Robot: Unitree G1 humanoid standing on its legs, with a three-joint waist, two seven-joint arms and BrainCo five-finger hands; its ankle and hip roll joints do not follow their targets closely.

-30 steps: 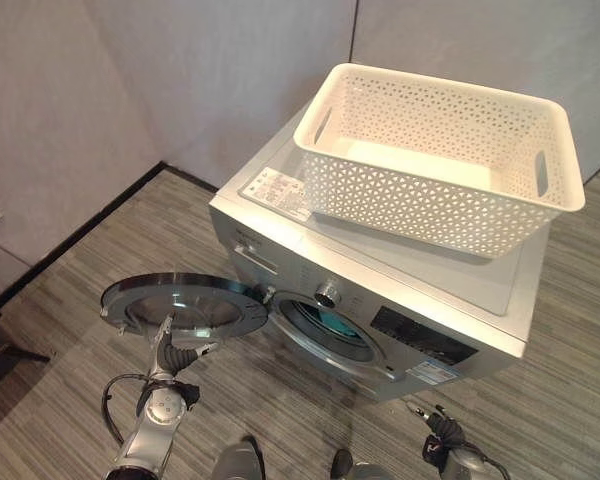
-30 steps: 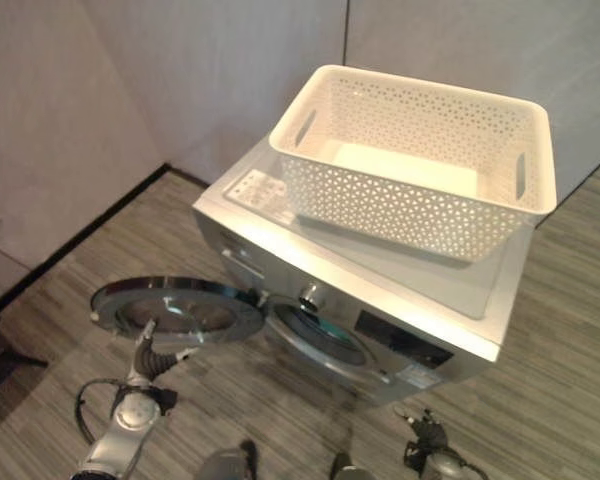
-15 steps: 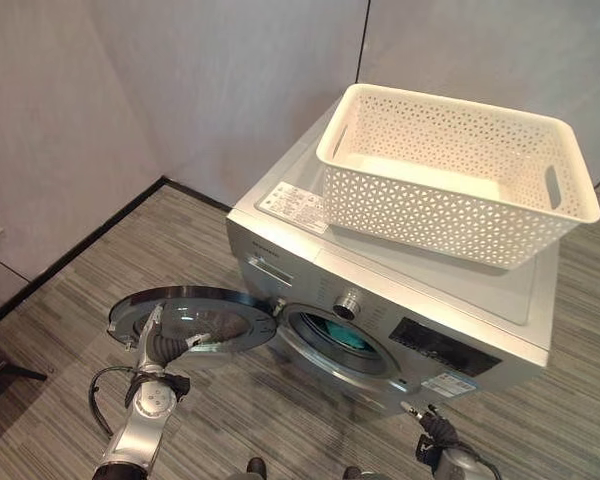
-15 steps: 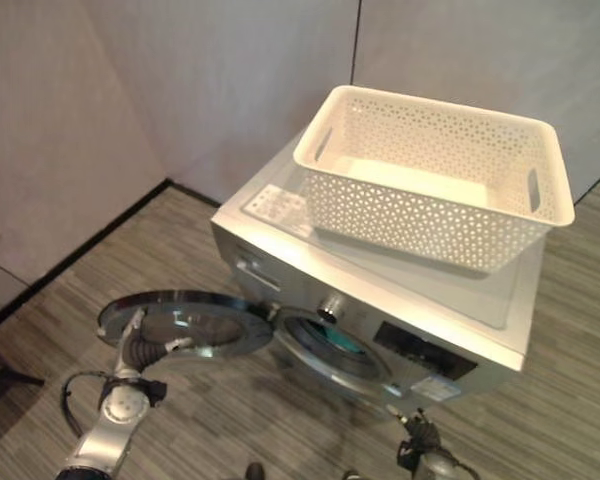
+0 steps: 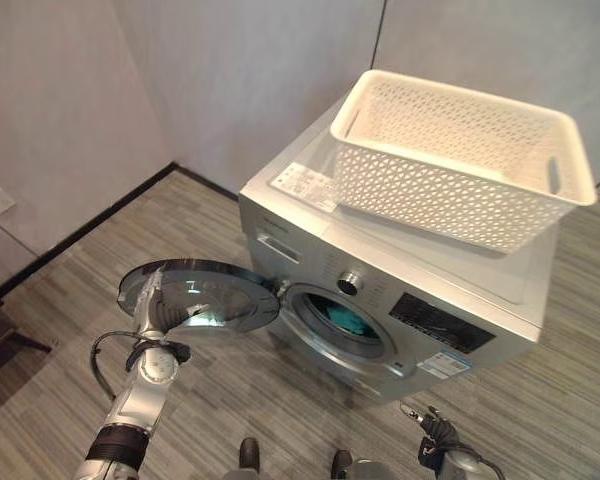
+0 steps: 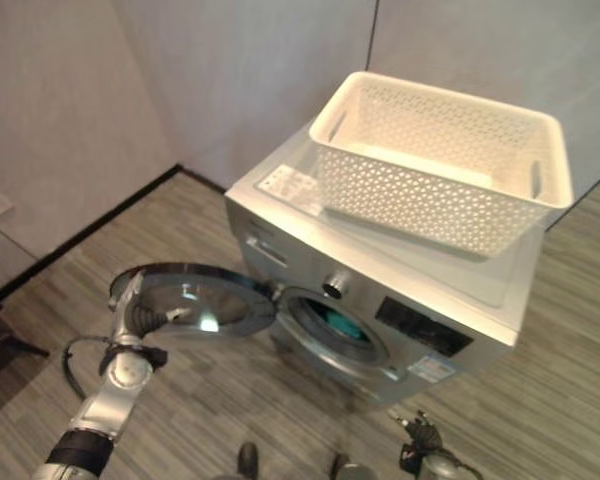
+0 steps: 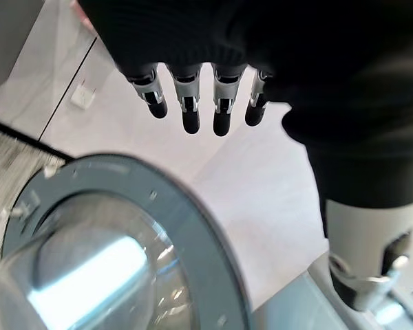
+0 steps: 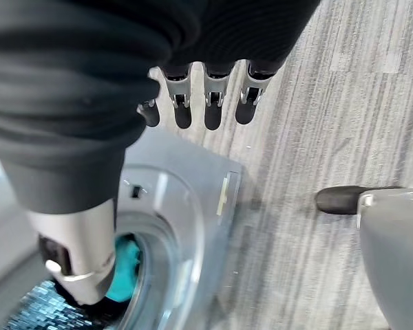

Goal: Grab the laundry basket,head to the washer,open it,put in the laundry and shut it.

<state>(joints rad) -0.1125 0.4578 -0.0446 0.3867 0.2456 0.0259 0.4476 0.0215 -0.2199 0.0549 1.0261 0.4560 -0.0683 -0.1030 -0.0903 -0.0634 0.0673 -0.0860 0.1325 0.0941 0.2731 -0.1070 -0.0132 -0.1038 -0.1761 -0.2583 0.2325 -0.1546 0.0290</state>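
Washer (image 5: pixel 400 300) door (image 5: pixel 200 295) swung fully open, teal laundry (image 5: pixel 348 322) inside the drum. Empty laundry basket (image 5: pixel 460 160) on washer's top. Left hand (image 6: pixel 132 312), fingers straight and relaxed, at the door's outer edge, nearer than right hand (image 5: pixel 435 432), fingers loosely extended, low before the washer's front. Closing likely means pushing the door toward the drum opening.

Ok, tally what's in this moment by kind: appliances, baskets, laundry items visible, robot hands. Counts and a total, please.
Appliances: 1, the silver front-loading washing machine, round glass door open.
Baskets: 1, the white perforated plastic laundry basket on top of it.
Laundry: 1, a teal cloth in the drum.
Robot hands: 2, left hand, right hand.
Total: 5.
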